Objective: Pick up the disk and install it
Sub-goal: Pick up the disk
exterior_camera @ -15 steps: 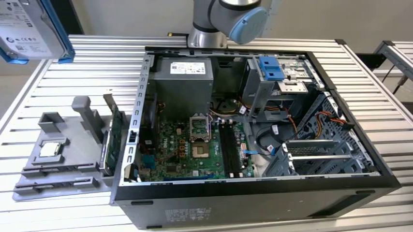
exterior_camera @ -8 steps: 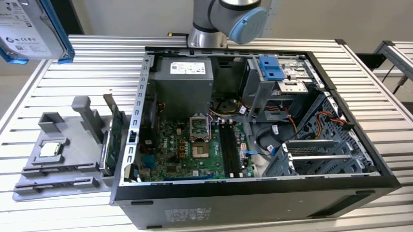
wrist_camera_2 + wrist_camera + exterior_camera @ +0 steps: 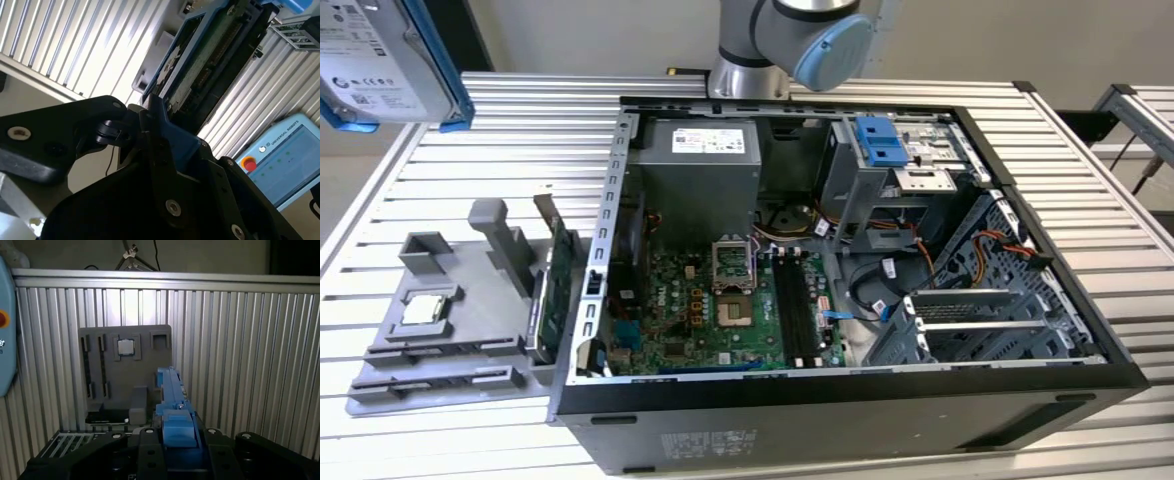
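Observation:
The disk [image 3: 380, 55], silver-grey with a white label and blue carrier rails, hangs high at the exterior view's upper left, off the slatted table and to the left of the open computer case [image 3: 854, 400]. In the first wrist view my gripper [image 3: 177, 435] is shut on the disk [image 3: 172, 390], whose blue rail runs edge-on between the black fingers [image 3: 147, 445]. In the second wrist view the disk's blue carrier [image 3: 182, 142] sits clamped in the gripper [image 3: 162, 142]. The drive bay with a blue latch [image 3: 881, 140] is at the case's back right.
A grey fixture tray [image 3: 454, 330] holding a square processor chip [image 3: 427, 308] lies on the table to the exterior view's left of the case, and shows below the gripper in the first wrist view [image 3: 125, 385]. A teach pendant [image 3: 280, 155] stands off the table.

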### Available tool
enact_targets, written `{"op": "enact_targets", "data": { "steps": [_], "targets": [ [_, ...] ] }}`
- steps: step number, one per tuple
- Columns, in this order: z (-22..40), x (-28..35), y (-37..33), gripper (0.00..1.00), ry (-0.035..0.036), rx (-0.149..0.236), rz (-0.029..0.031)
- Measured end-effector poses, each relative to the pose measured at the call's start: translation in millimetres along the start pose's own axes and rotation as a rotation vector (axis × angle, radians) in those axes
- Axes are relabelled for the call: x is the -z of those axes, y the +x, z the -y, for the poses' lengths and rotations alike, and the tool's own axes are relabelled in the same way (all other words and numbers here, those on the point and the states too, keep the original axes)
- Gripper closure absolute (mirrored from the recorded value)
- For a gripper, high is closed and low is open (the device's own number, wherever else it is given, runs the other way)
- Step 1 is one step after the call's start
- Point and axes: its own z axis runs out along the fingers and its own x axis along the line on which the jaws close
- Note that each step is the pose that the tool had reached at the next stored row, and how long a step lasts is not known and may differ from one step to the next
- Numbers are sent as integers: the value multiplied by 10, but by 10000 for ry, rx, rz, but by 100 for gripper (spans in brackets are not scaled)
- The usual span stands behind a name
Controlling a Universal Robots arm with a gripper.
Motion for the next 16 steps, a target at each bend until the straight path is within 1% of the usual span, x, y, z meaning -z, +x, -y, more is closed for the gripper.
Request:
{"op": "enact_targets", "data": {
  "steps": [2, 3, 4, 7, 8, 14, 16],
  "targets": [
    [0, 1, 0, 100, 0, -1, 0],
    [2, 12, -1, 100, -1, -1, -1],
    [4, 32, -2, 100, -2, -1, -1],
    [14, 121, -8, 100, 1, -2, 0],
    [16, 135, -9, 100, -1, -2, 0],
    [20, 142, -9, 100, 1, 0, 1],
    [46, 139, -9, 100, 0, -1, 0]
  ]
}}
